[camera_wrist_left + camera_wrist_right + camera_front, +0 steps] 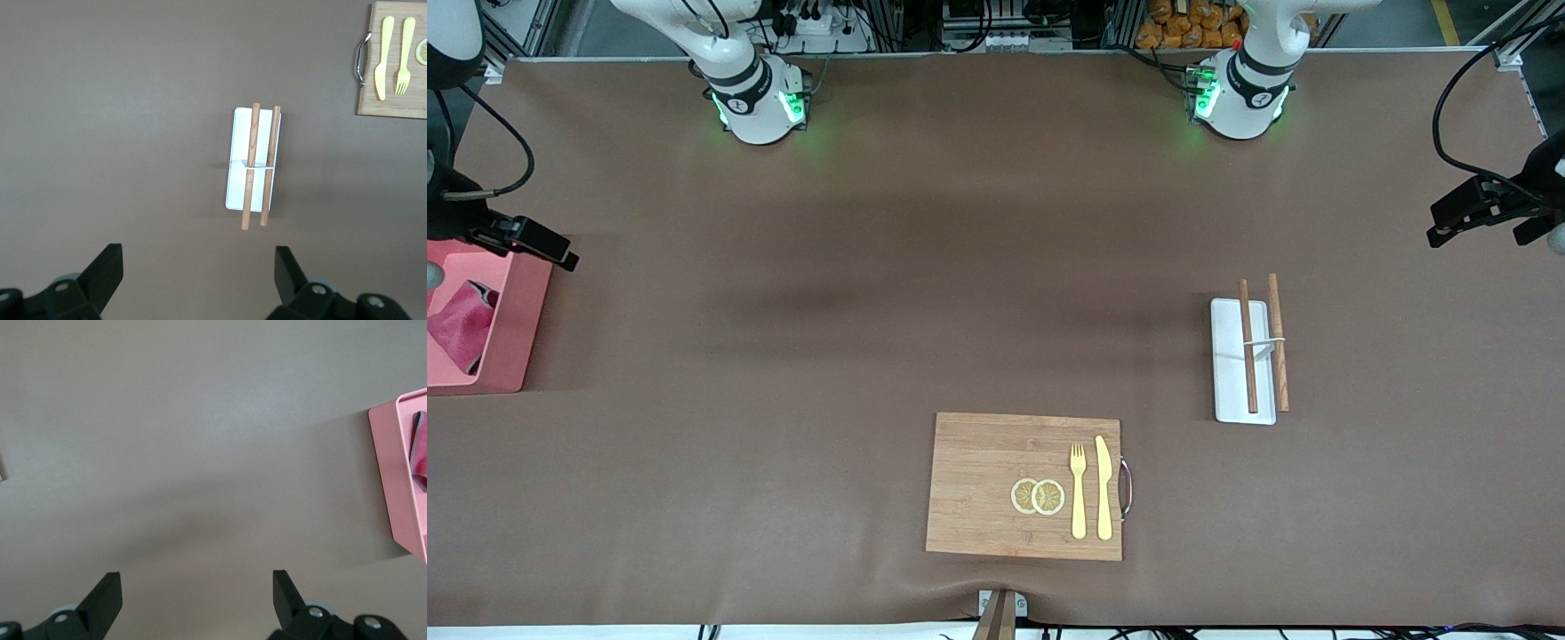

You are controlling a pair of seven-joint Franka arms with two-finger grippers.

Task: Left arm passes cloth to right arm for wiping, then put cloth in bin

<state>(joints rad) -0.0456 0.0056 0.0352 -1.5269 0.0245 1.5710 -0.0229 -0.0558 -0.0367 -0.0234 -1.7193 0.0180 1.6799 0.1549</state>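
Cloth lay inside bin at the right arm's end of the tabletop; the task looked finished. Right tool hung empty, fingers apart, beside bin. Left tool empty, fingers apart, over bare tabletop near white tray.

The front view looks down from high across the table, facing both arm bases along its top edge. The left wrist view looks straight down from well above the white tray, sharing it and the cutting board with the front view. The right wrist view looks down on bare table beside the bin, also seen in the front view.
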